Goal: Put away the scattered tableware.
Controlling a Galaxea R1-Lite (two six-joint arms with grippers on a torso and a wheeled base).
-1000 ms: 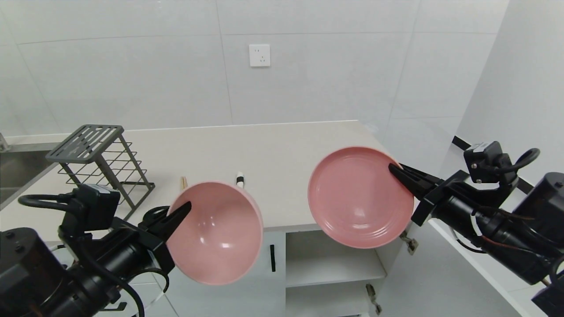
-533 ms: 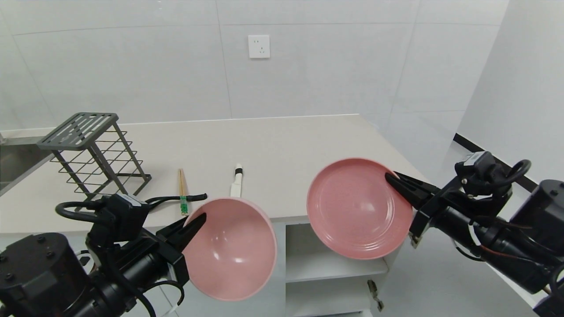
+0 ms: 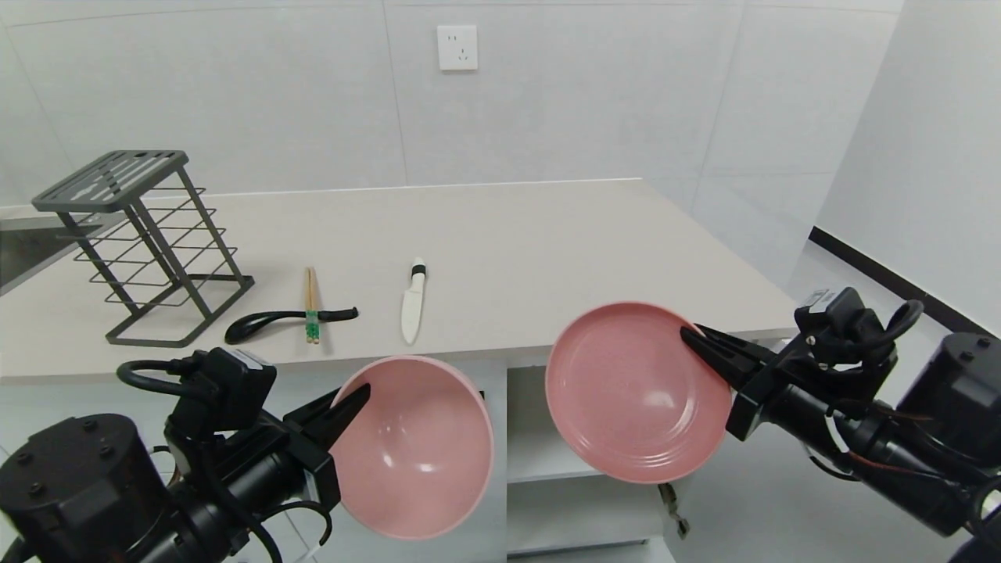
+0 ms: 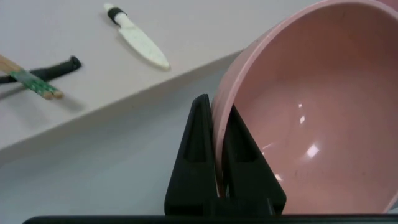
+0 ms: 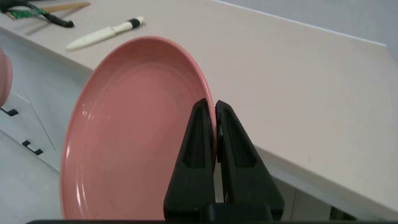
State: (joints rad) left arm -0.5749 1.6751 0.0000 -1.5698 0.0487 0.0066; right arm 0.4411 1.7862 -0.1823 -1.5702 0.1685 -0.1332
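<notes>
My left gripper point(image 3: 348, 403) point(image 4: 217, 124) is shut on the rim of a pink bowl point(image 3: 418, 450) point(image 4: 311, 112), held on edge in front of the counter. Off to the right, my right gripper point(image 3: 692, 338) point(image 5: 214, 121) is shut on the rim of a pink plate point(image 3: 633, 391) point(image 5: 137, 124), also held tilted in front of the counter edge. On the counter lie a white knife point(image 3: 412, 301) point(image 4: 137, 40) point(image 5: 102, 34), wooden chopsticks point(image 3: 311, 301) point(image 4: 28, 81) and a black spoon point(image 3: 281, 319).
A dark wire rack point(image 3: 137, 238) stands at the counter's left. Below the counter point(image 3: 508, 258), an open cabinet point(image 3: 547, 469) shows white shelves behind the bowl and plate. A tiled wall with a socket point(image 3: 457, 47) rises behind.
The camera's view has shifted down and a little closer, so the counter now appears higher and nearer. Both arms with bowl and plate have sunk a little. Spoon, chopsticks and knife came fully into sight.
</notes>
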